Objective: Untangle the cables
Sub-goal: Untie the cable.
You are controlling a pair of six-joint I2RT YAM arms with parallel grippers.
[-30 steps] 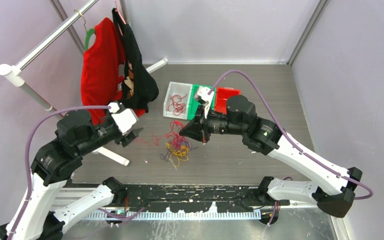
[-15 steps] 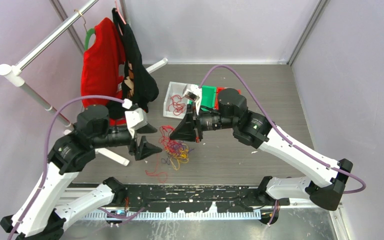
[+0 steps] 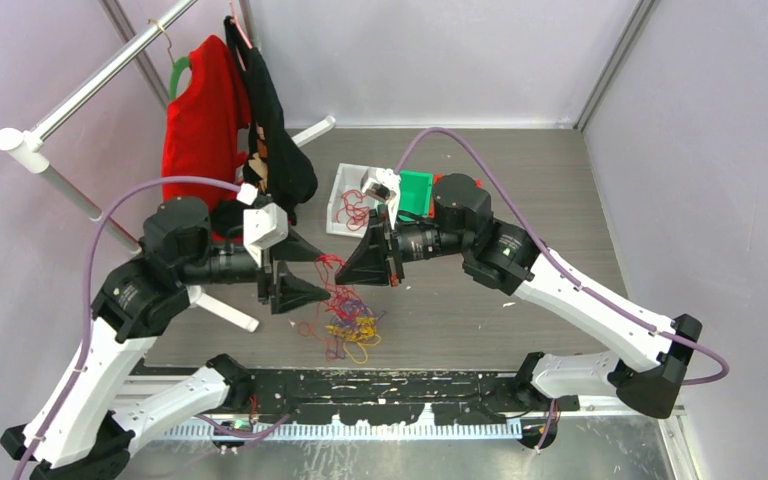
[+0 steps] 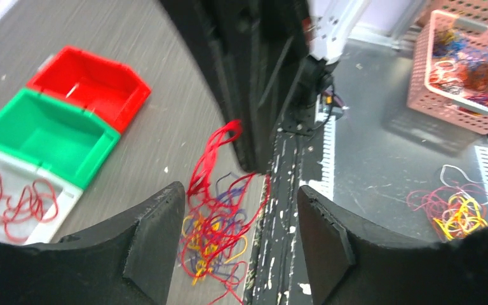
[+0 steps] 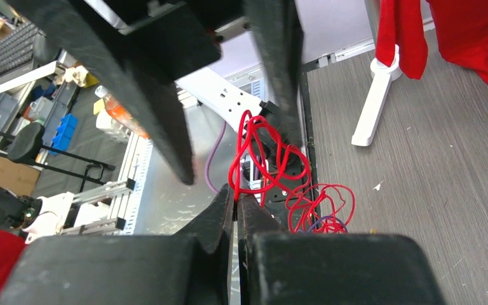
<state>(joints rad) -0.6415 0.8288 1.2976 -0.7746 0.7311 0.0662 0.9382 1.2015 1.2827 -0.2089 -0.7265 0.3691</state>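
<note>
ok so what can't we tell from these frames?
Strand count in the right gripper: right wrist view, it is shut over the pinch.
Pink basket contents: left wrist view, blurred, cut by the frame edge.

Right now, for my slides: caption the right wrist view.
Right pincer shut on thin red looped cables above the grey wood-grain tabletop.

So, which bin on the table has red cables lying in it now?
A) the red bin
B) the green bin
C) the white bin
C: the left wrist view shows red cables lying in the white bin, while the green bin and the red bin show none.
</note>
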